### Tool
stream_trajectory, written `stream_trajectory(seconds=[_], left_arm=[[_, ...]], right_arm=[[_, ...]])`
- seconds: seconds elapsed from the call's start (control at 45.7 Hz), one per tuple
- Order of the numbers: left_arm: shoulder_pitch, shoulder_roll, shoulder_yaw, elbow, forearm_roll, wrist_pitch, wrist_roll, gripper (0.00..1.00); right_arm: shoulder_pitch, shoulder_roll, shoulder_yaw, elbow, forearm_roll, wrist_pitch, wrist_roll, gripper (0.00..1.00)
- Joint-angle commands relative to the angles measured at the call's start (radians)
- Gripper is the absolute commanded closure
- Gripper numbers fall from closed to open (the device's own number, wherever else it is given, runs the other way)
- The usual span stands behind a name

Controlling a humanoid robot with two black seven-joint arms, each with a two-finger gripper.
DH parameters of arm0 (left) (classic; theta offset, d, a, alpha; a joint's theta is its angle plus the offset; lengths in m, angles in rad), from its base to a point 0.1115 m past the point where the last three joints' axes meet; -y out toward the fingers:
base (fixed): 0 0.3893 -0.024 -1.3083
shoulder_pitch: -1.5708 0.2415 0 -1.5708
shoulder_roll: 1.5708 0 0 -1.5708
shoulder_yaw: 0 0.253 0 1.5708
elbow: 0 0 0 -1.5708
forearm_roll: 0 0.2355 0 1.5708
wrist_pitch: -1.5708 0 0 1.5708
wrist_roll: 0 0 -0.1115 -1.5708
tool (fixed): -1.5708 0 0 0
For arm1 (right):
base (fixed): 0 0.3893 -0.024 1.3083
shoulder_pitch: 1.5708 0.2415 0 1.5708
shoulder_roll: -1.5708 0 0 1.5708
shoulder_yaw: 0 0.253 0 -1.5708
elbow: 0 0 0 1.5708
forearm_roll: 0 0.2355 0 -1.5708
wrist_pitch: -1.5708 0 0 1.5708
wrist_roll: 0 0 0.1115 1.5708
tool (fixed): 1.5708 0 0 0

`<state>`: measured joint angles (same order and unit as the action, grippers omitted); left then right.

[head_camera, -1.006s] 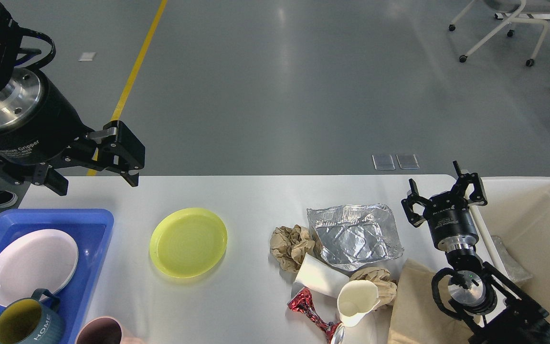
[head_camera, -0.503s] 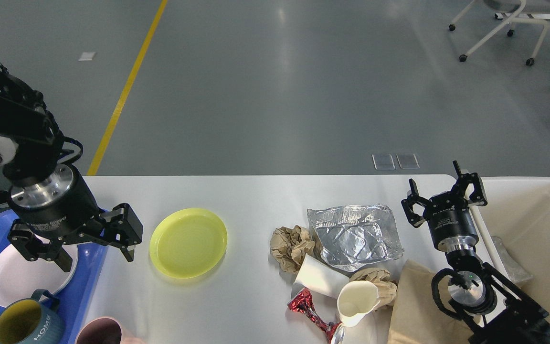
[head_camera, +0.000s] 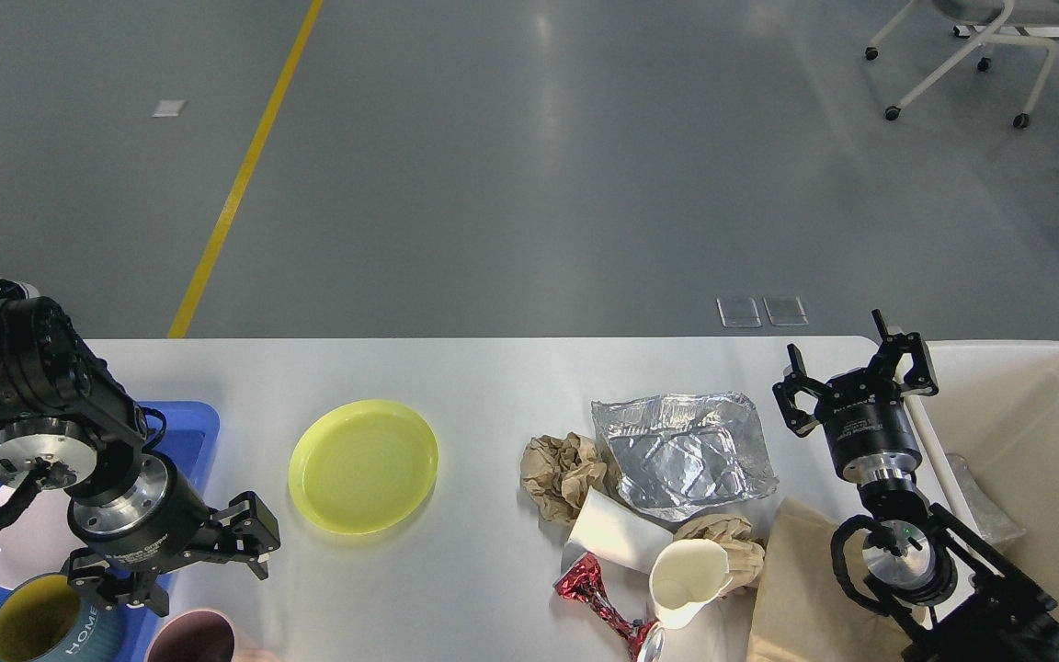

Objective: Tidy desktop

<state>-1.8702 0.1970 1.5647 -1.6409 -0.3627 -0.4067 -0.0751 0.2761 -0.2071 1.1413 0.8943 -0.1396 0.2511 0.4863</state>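
Observation:
The white-grey desktop [head_camera: 493, 377] holds a yellow plate [head_camera: 362, 466] left of centre. A crushed foil tray [head_camera: 681, 455], crumpled brown paper [head_camera: 562, 473], two white paper cups [head_camera: 688, 579], a red wrapper [head_camera: 596, 593] and a brown paper bag [head_camera: 805, 588] lie in a heap at the right. My left gripper [head_camera: 189, 575] is open and empty. It is low at the front left, between the blue tray and the yellow plate. My right gripper [head_camera: 853, 370] is open and empty, between the foil tray and the cream bin.
A blue tray [head_camera: 194, 428] at the left holds a white plate [head_camera: 7, 556] and a blue-grey mug [head_camera: 38, 625]. A dark pink cup [head_camera: 194, 639] stands at the front edge. A cream bin [head_camera: 1026, 432] stands at the right. A wheeled chair [head_camera: 962, 55] stands far back.
My left arm has come down and toward me, from above the table's far left corner to the front left beside the blue tray, still open. My right arm has not moved.

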Motion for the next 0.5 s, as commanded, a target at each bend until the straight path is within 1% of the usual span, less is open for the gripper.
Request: stream_trajectory(seconds=[0.0,0.087,0.262,0.328,0.481], left_arm=[[0.040,-0.001,0.009,0.003,-0.087,0.016,0.003,0.10],[0.075,-0.004,0.008,0.006,-0.096,0.048,0.003,0.10],[0.135,-0.010,-0.009,0.021,-0.096,0.141,0.001,0.10],[0.157,-0.011,-0.023,0.036,-0.096,0.158,0.001,0.10],[0.204,-0.013,-0.049,0.059,-0.096,0.163,0.001,0.10]], right_arm=[[0.000,0.000,0.000,0.000,0.000,0.000,0.000,0.00],[0.000,0.000,0.000,0.000,0.000,0.000,0.000,0.00],[0.000,0.000,0.000,0.000,0.000,0.000,0.000,0.00],[0.000,0.000,0.000,0.000,0.000,-0.001,0.000,0.00],[0.000,0.000,0.000,0.000,0.000,0.000,0.000,0.00]])
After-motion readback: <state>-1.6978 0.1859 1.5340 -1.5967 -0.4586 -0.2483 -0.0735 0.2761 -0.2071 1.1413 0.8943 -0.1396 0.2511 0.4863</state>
